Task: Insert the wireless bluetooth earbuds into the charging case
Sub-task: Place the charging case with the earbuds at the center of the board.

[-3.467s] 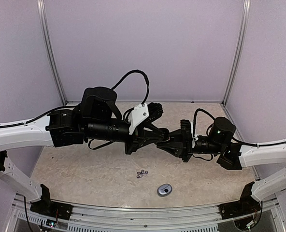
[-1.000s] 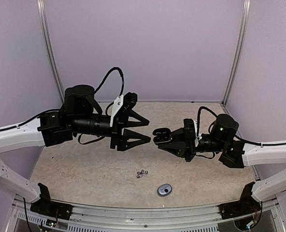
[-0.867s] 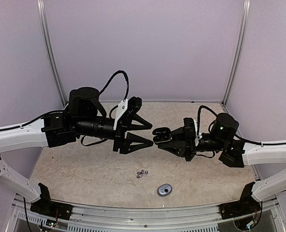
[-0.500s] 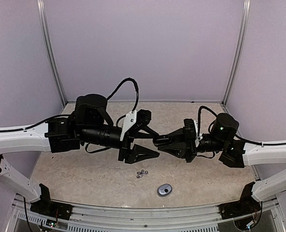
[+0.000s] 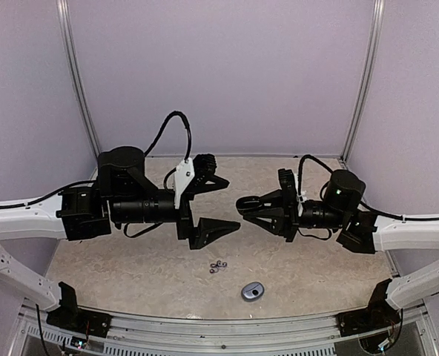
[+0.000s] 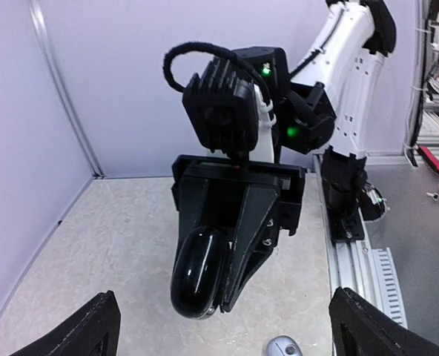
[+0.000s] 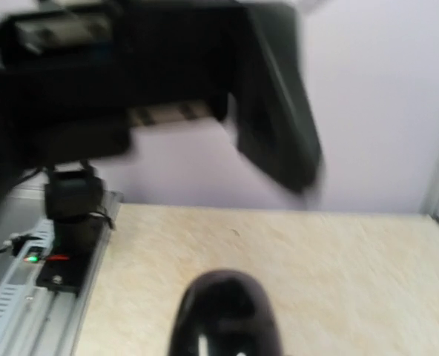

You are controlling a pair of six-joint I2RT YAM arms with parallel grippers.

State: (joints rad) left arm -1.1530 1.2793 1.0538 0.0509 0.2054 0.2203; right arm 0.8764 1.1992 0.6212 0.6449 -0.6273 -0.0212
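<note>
Two fingers of your right gripper [image 5: 255, 208] clamp the black charging case [image 5: 246, 202], its long axis along them, pointing at your wide-open left gripper [image 5: 233, 202].

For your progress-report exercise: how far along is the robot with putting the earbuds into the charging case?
Done: the right gripper holds the glossy black oval charging case up off the beige table. In hand: the open left gripper faces it, empty. Left: the tiny earbuds lie clustered on the table near a silvery-grey oval object, not yet picked up, so no insertion has begun.
</note>
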